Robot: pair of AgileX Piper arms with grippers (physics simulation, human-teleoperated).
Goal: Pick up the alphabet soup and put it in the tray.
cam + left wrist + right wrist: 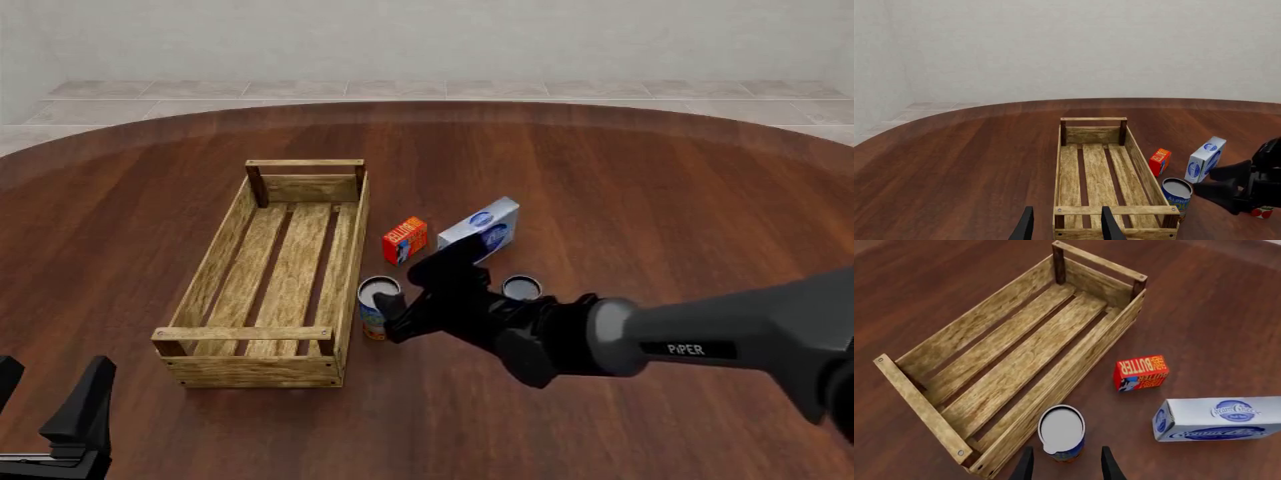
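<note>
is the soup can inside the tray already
No, the alphabet soup stands upright on the table just outside the tray, beside its long side wall.

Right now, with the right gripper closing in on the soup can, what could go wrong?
The soup can stands tight against the tray wall, so a finger of the open right gripper may hit the wood or tip the can. The butter box is close by, so a swing could knock it.

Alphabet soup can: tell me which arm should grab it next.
Right. The right gripper hangs open just above the alphabet soup, beside the tray. The left gripper sits back at the near table edge.
</note>
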